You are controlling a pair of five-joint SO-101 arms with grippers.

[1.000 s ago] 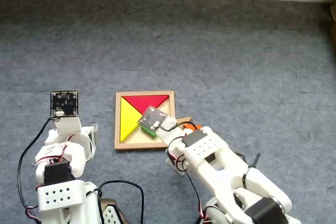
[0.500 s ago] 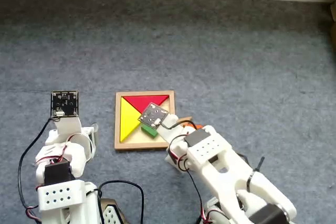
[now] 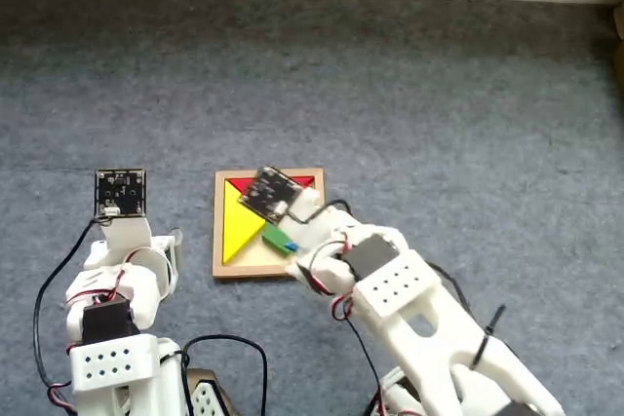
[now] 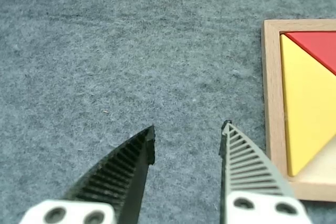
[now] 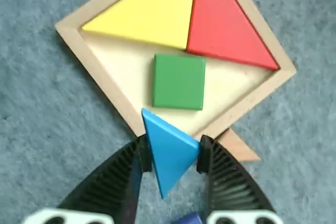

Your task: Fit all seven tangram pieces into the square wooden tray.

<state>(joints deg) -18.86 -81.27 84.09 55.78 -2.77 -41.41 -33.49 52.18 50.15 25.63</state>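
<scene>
Right jaws, gripping the blue triangle (image 5: 168, 150), advanced farther over the tray (image 3: 218, 226).

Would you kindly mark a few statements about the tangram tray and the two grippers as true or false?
1. The right gripper is shut on the blue triangle. True.
2. The green square lies on the carpet outside the tray. False: it lies inside the tray.
3. The left gripper holds the yellow triangle. False: it is open and empty over the carpet, and the yellow triangle sits in the tray.
4. The red triangle and the yellow triangle lie edge to edge in the tray. True.
</scene>
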